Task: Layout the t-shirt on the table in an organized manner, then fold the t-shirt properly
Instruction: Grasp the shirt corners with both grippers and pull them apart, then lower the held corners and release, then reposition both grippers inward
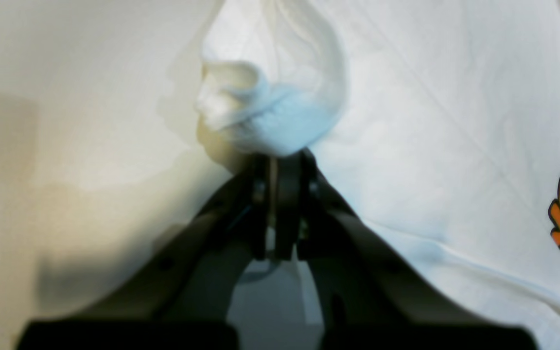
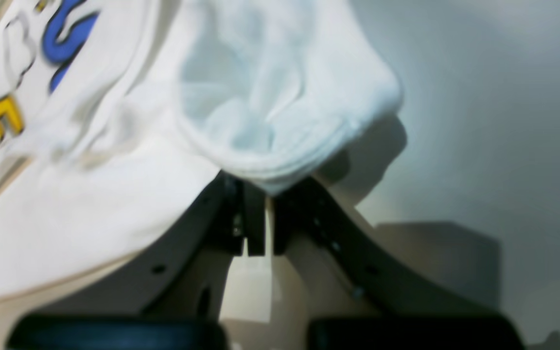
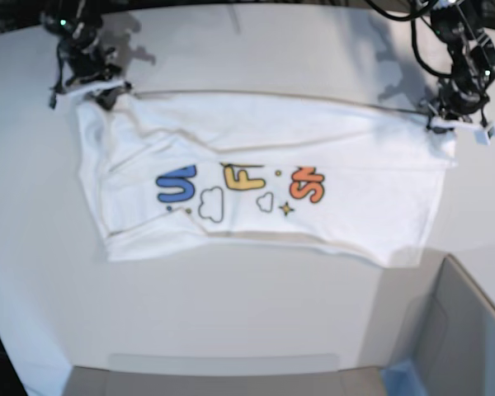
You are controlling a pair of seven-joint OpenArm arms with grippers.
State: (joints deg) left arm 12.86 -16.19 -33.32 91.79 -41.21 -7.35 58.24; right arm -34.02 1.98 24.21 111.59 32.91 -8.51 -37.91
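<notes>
Base view, left side: right arm reaches down at the far-left corner of the big plain white table (image 3: 231, 313), its black right gripper (image 2: 259, 194) clamped tight on a bunched corner of the white cloth t-shirt with blue, yellow and orange cartoon letters (image 3: 256, 177). Shirt is stretched wide across the far half of the table, print facing up, near edge wrinkled. Right side: left arm hangs down, black left gripper (image 1: 285, 163) pinched closed on the opposite bunched shirt corner. Grey box with blue corner (image 3: 450, 346) sits at the near right.
</notes>
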